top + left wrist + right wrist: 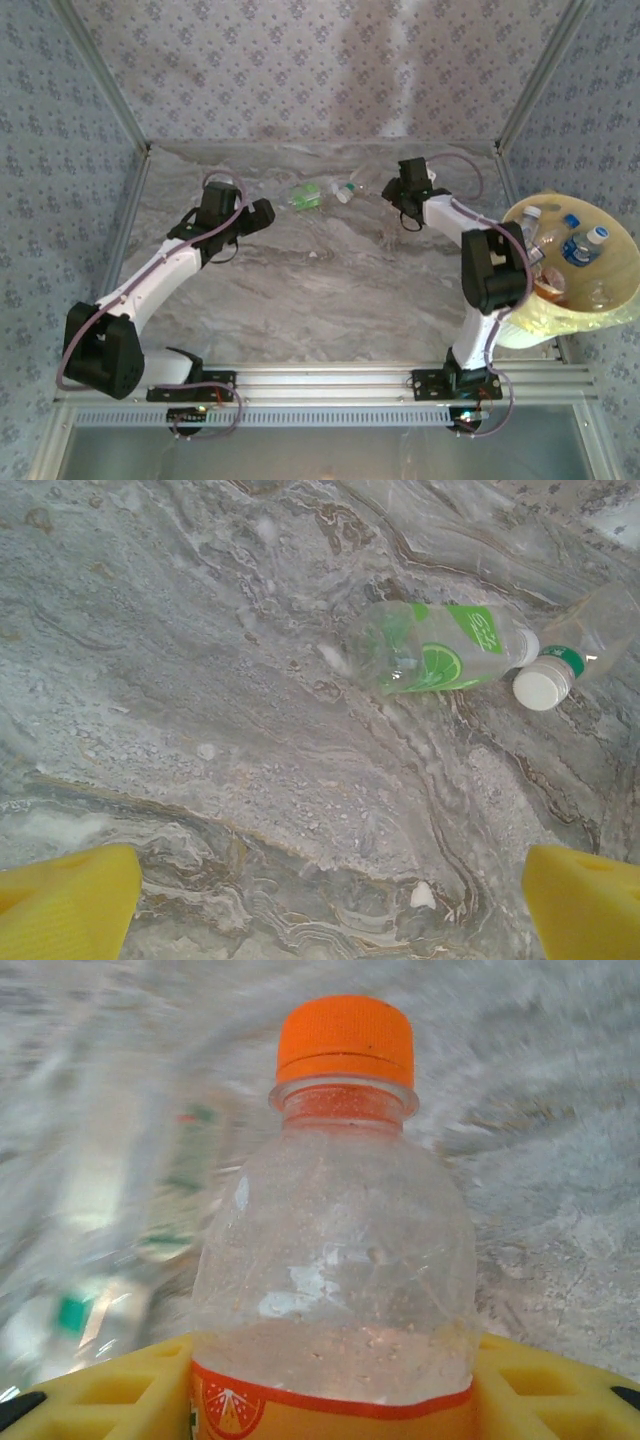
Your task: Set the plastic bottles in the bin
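Right gripper (330,1400) clamps a bottle (335,1270); wrist camera reveals its orange cap (345,1040).

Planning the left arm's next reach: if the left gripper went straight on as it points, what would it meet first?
The left gripper, open, would likely meet bare table first, short of the green-label bottle; depth is unclear.
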